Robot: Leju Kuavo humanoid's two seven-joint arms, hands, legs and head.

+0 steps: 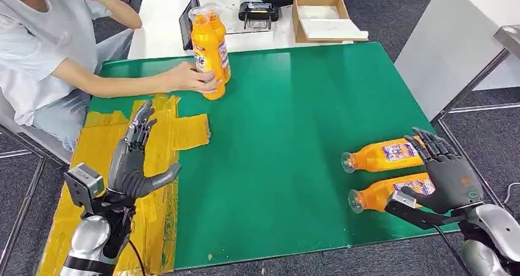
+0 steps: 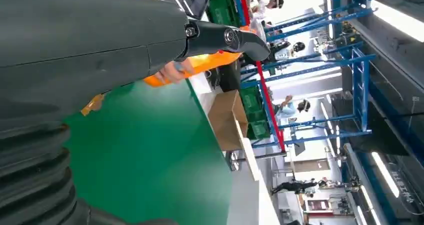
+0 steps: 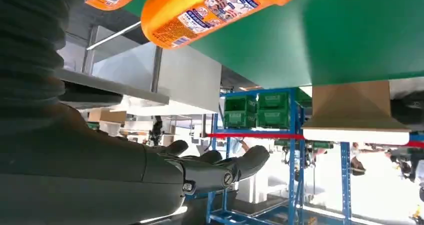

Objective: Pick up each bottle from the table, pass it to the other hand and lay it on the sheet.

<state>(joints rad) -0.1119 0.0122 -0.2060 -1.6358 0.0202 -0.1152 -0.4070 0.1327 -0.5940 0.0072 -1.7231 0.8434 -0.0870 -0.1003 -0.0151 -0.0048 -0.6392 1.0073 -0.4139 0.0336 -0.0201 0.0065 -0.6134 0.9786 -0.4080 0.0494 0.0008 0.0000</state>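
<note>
- Green table top point(image 1: 294, 135) in a workshop, white table point(image 1: 159, 18) behind it with a cardboard box point(image 1: 319, 15) and a tablet point(image 1: 187, 21); blue racking in the wrist views.
- Far left: seated person, hand point(image 1: 193, 76) wrapped round a pair of orange bottles point(image 1: 210, 46) at the back of the green top, tilted. Looks like they're being set down or taken away, can't tell which.
- Left front: yellow sheet point(image 1: 107, 147) taped along the table's left edge. That's the drop zone; no bottle on it.
- Left hand point(image 1: 132, 159) hovers over the sheet, palm upright, fingers straight and apart, thumb out sideways, holding nothing. Reads as parked, ready to receive a pass.
- Right side: two bottles lying down near the front right corner, caps pointing left, side by side, just apart: far bottle point(image 1: 383, 156), near bottle point(image 1: 389, 193). Lying flat keeps them within the right arm's reach.
- Right hand point(image 1: 444, 175) sits at the base ends of those two bottles, fingers spread and slightly curled, nothing gripped. Contact unclear from the head view; the right wrist view shows the bottles off its fingers.
- My read: pick not started yet.
</note>
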